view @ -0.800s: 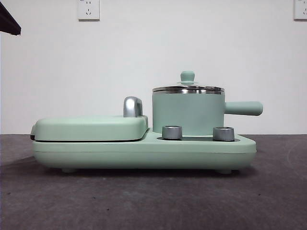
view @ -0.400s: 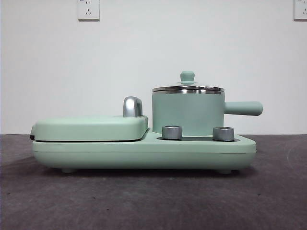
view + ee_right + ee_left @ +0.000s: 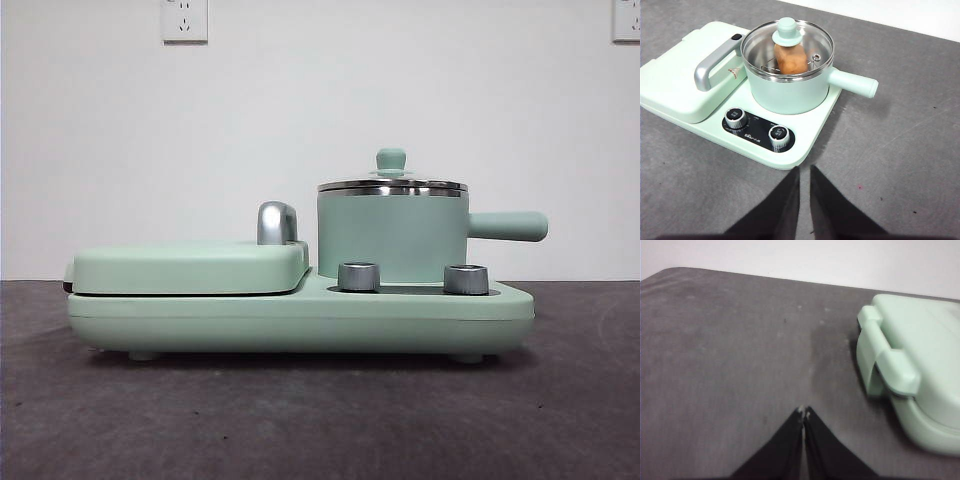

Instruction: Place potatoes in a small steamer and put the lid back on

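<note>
The small steamer (image 3: 392, 236) (image 3: 790, 94) stands upright on the right half of the mint-green cooker base (image 3: 300, 322), its handle (image 3: 508, 226) pointing right. The lid (image 3: 392, 186) (image 3: 760, 47) rests on the steamer's rim, green knob up. Through the glass, the orange-brown potato (image 3: 791, 59) lies inside the pot. My right gripper (image 3: 804, 168) hovers shut and empty in front of the cooker's knobs, well clear of the pot. The left gripper (image 3: 804, 412) is shut and empty over bare table beside the griddle's end. Neither arm shows in the front view.
A flat mint-green griddle cover (image 3: 190, 268) (image 3: 920, 360) with a steel handle (image 3: 277, 222) fills the base's left half. Two steel dials (image 3: 359, 277) (image 3: 466, 279) sit in front of the pot. Dark grey table (image 3: 320, 420) surrounds the cooker.
The black arm tip at the front view's top left corner a second ago has gone out of the picture. The pot, lid and cooker have not moved.
</note>
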Robot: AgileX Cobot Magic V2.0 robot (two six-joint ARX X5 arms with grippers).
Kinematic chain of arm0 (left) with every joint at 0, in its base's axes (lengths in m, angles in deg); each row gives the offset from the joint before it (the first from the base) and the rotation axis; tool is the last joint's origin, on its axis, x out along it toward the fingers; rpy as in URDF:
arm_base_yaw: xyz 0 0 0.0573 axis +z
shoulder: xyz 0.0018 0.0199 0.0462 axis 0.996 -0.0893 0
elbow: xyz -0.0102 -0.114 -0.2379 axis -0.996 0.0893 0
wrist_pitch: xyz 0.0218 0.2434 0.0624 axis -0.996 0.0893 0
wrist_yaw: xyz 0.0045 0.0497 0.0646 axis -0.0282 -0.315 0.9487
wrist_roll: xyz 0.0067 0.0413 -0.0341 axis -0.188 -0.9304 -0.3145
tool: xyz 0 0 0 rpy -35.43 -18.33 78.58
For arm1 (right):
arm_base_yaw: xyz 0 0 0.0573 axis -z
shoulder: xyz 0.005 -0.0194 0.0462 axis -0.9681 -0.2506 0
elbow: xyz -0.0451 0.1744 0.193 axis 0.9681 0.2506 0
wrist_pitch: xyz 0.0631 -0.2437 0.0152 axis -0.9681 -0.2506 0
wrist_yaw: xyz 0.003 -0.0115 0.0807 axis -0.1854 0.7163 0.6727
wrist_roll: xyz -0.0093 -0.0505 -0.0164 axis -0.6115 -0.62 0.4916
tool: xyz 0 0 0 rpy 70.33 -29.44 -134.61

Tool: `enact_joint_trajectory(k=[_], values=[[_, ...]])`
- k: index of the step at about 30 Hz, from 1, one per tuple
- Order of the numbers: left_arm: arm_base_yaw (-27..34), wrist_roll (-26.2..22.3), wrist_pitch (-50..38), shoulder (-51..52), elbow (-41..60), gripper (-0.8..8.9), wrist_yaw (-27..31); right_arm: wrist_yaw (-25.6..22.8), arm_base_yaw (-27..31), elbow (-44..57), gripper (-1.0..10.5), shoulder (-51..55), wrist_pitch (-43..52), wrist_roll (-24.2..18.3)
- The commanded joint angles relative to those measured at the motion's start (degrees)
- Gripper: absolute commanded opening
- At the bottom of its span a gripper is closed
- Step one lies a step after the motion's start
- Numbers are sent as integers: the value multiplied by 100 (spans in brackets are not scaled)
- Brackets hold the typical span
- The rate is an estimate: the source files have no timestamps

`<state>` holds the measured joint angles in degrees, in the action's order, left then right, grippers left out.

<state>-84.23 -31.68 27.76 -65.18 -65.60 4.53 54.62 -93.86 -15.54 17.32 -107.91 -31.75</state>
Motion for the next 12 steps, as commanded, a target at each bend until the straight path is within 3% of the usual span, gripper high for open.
enact_joint_trajectory(k=[1,12], values=[[11,-101,42,70,114,6,0,9,-24,-31,29,-11,74,22],[9,-96,79,68,114,6,0,9,-24,-31,29,-11,79,22]])
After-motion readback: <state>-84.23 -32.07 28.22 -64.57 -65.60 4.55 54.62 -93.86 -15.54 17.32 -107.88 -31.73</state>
